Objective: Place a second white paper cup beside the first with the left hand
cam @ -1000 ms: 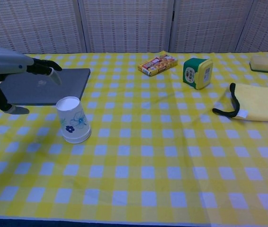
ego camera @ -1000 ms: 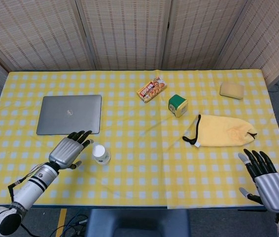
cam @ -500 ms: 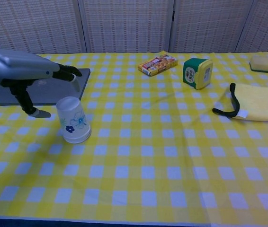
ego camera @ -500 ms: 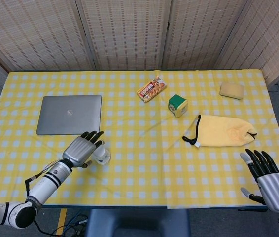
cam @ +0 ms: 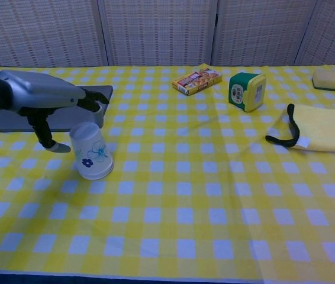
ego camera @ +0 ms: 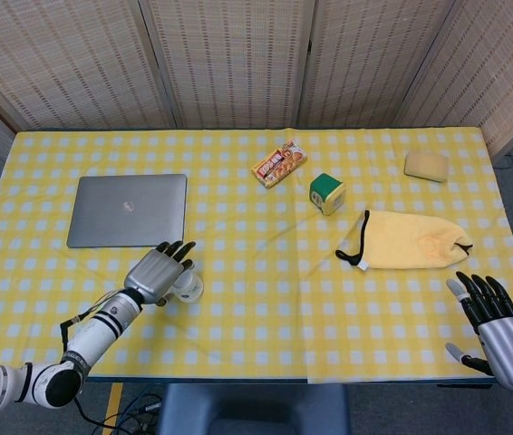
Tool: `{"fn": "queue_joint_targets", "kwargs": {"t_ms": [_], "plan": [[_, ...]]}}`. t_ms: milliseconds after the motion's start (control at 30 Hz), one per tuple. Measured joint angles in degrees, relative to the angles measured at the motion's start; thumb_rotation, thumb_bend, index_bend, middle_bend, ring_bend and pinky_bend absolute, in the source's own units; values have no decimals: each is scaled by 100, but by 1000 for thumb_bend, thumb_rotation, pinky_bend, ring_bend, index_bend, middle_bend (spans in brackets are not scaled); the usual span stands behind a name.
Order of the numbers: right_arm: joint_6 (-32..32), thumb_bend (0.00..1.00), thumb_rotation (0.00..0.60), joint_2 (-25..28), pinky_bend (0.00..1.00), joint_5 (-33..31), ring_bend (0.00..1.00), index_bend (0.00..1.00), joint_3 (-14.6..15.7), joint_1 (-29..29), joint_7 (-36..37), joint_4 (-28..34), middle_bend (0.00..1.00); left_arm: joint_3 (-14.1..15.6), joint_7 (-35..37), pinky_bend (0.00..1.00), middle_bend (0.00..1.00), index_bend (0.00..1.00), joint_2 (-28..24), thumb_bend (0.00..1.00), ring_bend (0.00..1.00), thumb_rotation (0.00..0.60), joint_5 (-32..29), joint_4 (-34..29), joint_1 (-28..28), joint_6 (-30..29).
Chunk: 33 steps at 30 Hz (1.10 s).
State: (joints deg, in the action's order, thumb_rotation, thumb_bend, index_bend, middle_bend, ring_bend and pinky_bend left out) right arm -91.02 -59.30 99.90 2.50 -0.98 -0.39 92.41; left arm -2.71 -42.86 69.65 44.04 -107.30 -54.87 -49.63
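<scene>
Paper cup [cam: 90,151]: upside down on worktop [cam: 215,201], just right of left robot hand [cam: 55,97]. Hand, fingers apart and holding nothing, has advanced from beside laptop [ego camera: 128,210] to cup's left side; grasp judged imminent.

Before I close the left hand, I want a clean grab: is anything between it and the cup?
Nothing visible. The left hand hovers just left of the cup, fingers apart; the laptop lies behind.

- A staged test area, such as a lab, is suggested rather than a lived-in room.
- The counter [ego camera: 238,344] is draped in a yellow checked cloth and backed by woven folding screens [ego camera: 229,63].
- Unrelated items are scattered: a laptop [ego camera: 128,210], a snack box [ego camera: 279,163], a sponge [ego camera: 426,166].
</scene>
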Motion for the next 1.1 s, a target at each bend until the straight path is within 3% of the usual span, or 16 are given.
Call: {"fn": "queue_joint_targets", "kwargs": {"t_ms": [1100], "plan": [[-63, 156, 600, 2, 0, 69, 0, 0, 31, 29, -16, -3, 0, 151, 245, 165, 0, 423, -147, 322, 0, 600, 207, -283, -180, -407]]}}
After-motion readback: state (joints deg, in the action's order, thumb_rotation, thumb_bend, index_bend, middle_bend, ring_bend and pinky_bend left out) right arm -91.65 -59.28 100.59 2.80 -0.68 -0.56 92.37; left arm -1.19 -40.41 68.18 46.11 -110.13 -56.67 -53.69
